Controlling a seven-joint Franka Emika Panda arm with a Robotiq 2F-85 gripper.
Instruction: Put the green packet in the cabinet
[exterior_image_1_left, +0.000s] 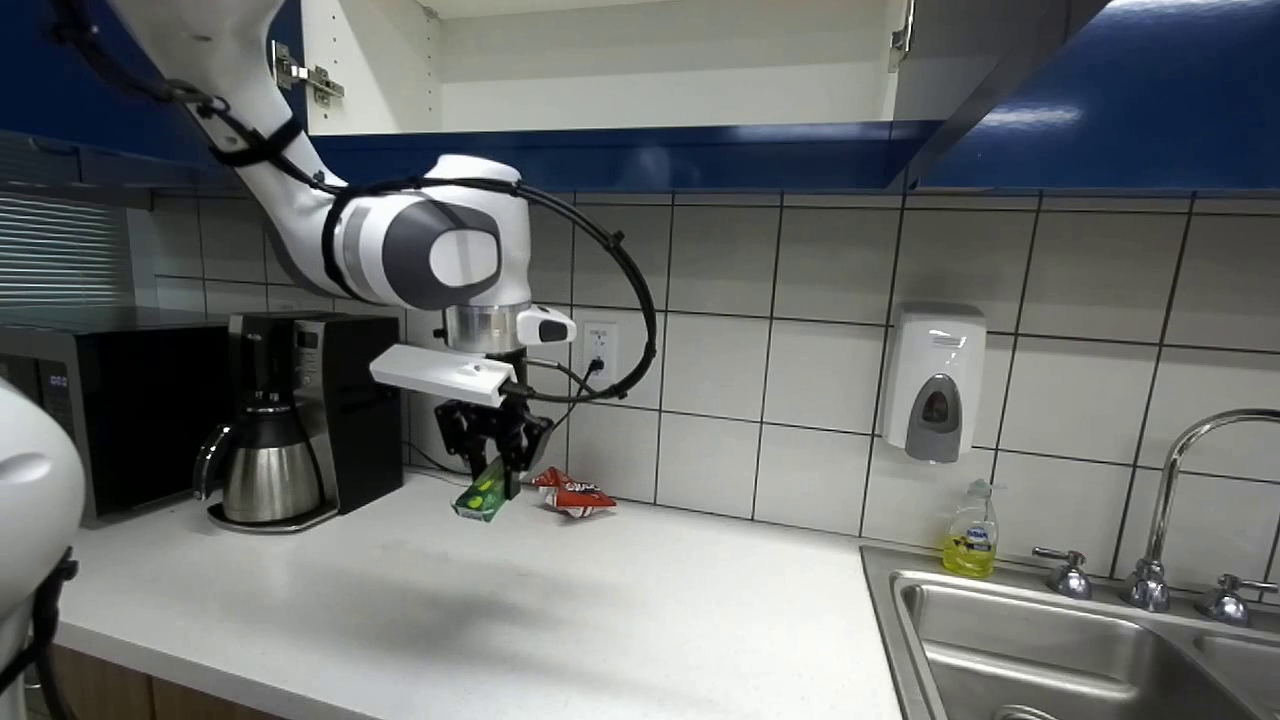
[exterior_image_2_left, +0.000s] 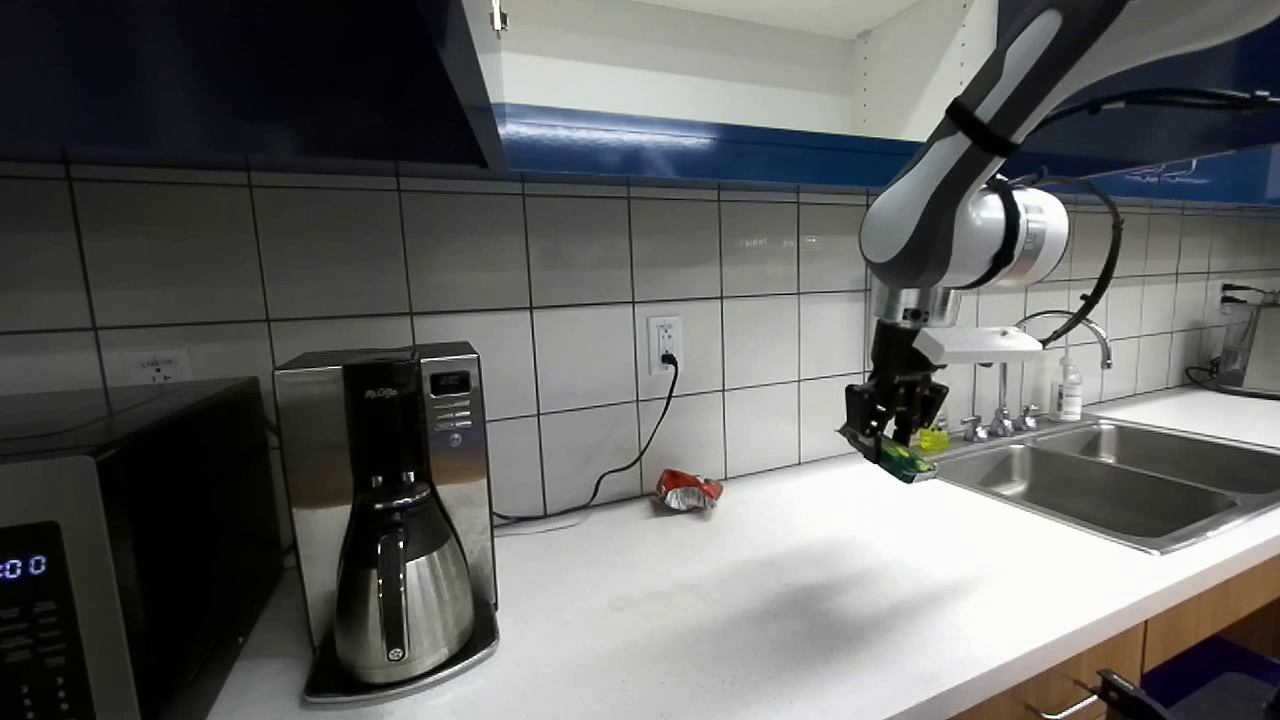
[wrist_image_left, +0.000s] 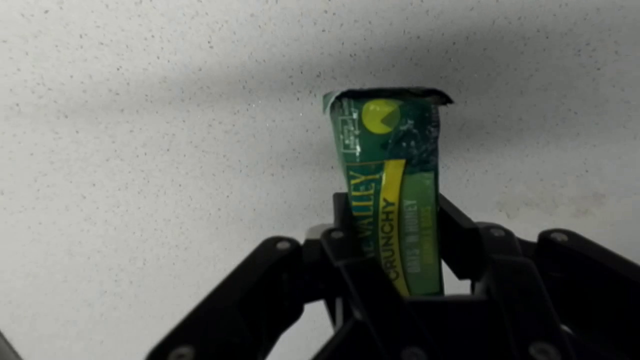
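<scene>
Some way above the counter (exterior_image_1_left: 580, 610), clamped the green packet (wrist_image_left: 397, 192) crosswise in the gripper (wrist_image_left: 396, 220), probably near half-hidden mid-length to free one end for the cabinet (exterior_image_1_left: 640, 85).

I have the robot arm (exterior_image_1_left: 290, 205) bent, sloping from above, with its wrist (exterior_image_1_left: 480, 327) turned downward. The gripper (wrist_image_left: 397, 227) hangs above the countertop (exterior_image_1_left: 600, 600), between its front and back edges, and both fingers (wrist_image_left: 461, 245) are pressed against what they hold.
</scene>
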